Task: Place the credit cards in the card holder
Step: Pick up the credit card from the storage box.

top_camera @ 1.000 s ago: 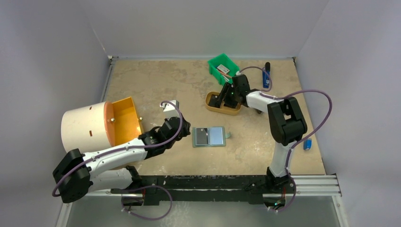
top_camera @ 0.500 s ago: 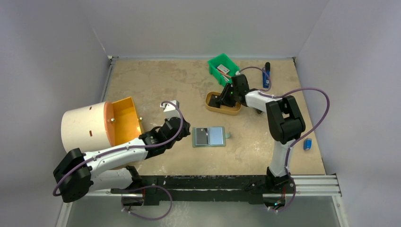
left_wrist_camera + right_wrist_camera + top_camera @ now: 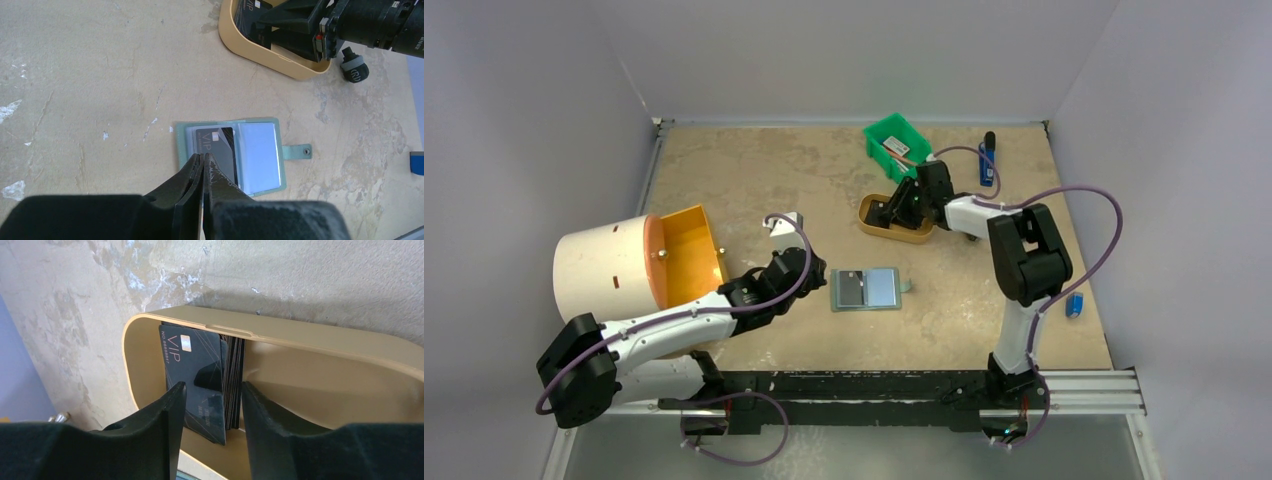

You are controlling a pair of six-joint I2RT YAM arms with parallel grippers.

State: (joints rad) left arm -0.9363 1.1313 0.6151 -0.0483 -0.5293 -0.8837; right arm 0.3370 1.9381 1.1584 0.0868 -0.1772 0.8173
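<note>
The card holder [image 3: 871,289] lies open and flat mid-table, with its snap tab to the right. It also shows in the left wrist view [image 3: 256,150]. One black credit card [image 3: 216,144] sits in its left pocket. My left gripper [image 3: 204,156] is shut and empty, with its tips well above the table, just left of the card holder. My right gripper [image 3: 212,386] is open inside the tan tray [image 3: 300,337]. Its fingers straddle an upright stack of black credit cards [image 3: 197,365] without closing on them. In the top view the right gripper [image 3: 894,210] reaches into the tray from the right.
A green bin [image 3: 892,140] stands behind the tray. A big cream cylinder with an orange inside [image 3: 629,265] lies at the left. A black knob [image 3: 354,70] sits right of the tray. Small blue items [image 3: 987,160] [image 3: 1074,305] lie along the right side.
My right wrist has shifted slightly over the tan tray. The left arm and the card holder have not moved.
</note>
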